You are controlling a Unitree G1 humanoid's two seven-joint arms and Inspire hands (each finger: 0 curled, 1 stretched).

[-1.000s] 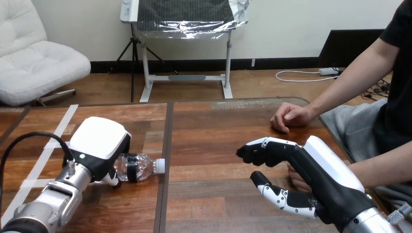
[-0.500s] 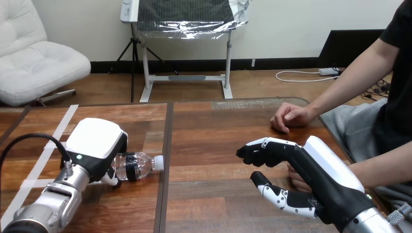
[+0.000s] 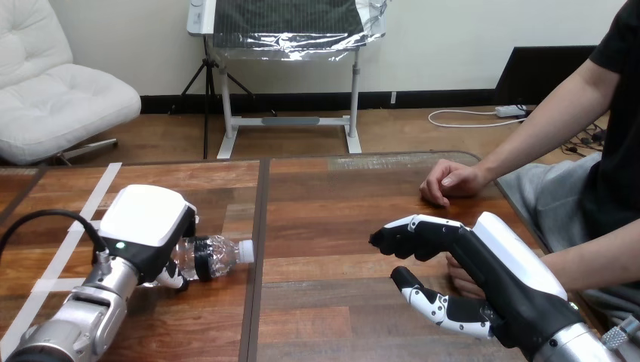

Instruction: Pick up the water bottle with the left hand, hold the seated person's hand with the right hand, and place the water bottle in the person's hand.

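Closest in, at the bottom right, the robot's right hand (image 3: 490,275) reaches out over the wooden table (image 3: 332,219). It's spread loose: the fingers (image 3: 411,232) stretch forward with a slight bend and the thumb (image 3: 436,303) sits well apart below them, with nothing clamped in between. Tucked right behind that palm is the person's hand (image 3: 460,277), mostly hidden by the robot hand. The two look like they're touching or just beside each other, but I honestly can't tell which, and no robot finger is wrapped round it.

Over on the left, the silver forearm (image 3: 75,324) leads up to the left hand (image 3: 147,226), white back shell facing up. It sits on top of the water bottle (image 3: 219,255) with its fingers closed down round the bottle's body, and one fingertip (image 3: 175,280) pokes out underneath. The clear bottle is on its side, its white cap (image 3: 245,250) pointing toward the dark seam (image 3: 256,226) running down the table's middle. I can't make out if it's resting on the wood or just off it.

Pale tape strips (image 3: 94,197) cross the tabletop past the left hand.

Farther back on the right, the person's other hand (image 3: 450,182) rests on the table near its far edge, loosely curled, well apart from both robot hands.
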